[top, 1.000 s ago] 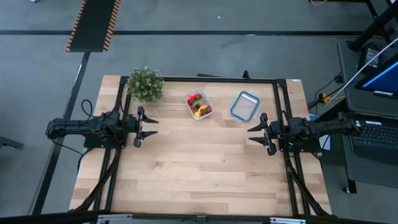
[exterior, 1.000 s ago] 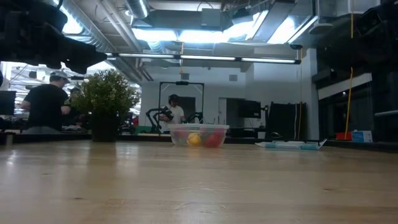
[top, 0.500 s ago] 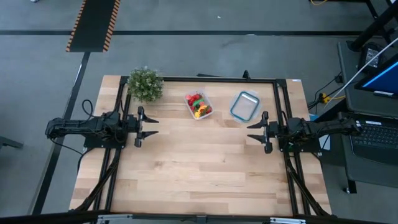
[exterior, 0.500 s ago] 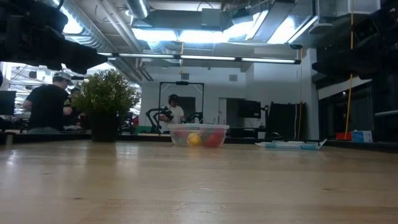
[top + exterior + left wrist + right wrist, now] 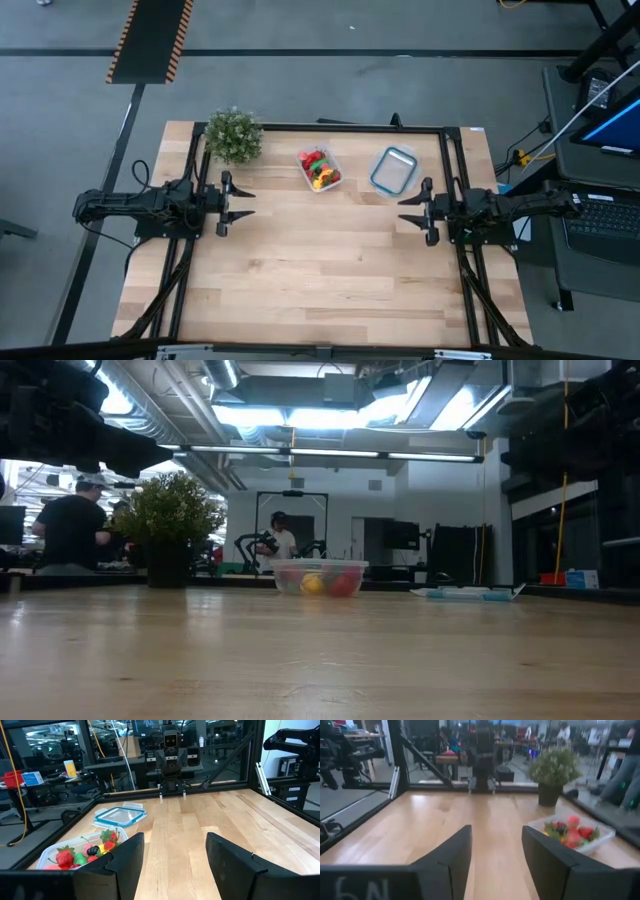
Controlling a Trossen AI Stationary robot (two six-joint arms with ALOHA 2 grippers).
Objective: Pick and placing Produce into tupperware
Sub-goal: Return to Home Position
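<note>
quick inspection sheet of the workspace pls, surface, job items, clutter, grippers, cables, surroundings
surface: wooden table, nothing seen on the middle or near half
job's things: tupperware at the far edge, produce inside it; no loose produce seen
clutter: potted plant at the far left corner; blue-rimmed clear container right of the tub, apart from it
grippers: left gripper open, holding nothing, at the table's left side; right gripper open, holding nothing, at the right side
cables: dark cables run along the left frame; yellow cable off the table's right edge
surroundings: laptop on a stand to the right; a person far behind
</note>
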